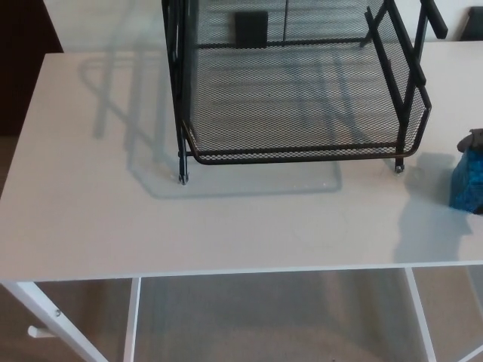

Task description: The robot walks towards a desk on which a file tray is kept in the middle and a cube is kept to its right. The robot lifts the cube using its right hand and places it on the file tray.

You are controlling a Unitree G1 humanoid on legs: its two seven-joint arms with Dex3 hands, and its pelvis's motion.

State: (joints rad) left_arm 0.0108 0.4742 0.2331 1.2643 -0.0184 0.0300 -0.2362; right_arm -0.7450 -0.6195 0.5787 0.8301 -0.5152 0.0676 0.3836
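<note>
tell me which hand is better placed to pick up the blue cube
Right. The blue marbled cube sits far right on the white desk, beside the black mesh file tray, and the black right hand shows just above it. The left hand is not in view.

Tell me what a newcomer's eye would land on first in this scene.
The big black wire-mesh file tray stands out first, sitting at the middle back of the plain white desk. Next is the mottled blue cube at the desk's right edge, partly cut off by the picture. A dark bit of the right robot hand shows at the cube's top.
</note>
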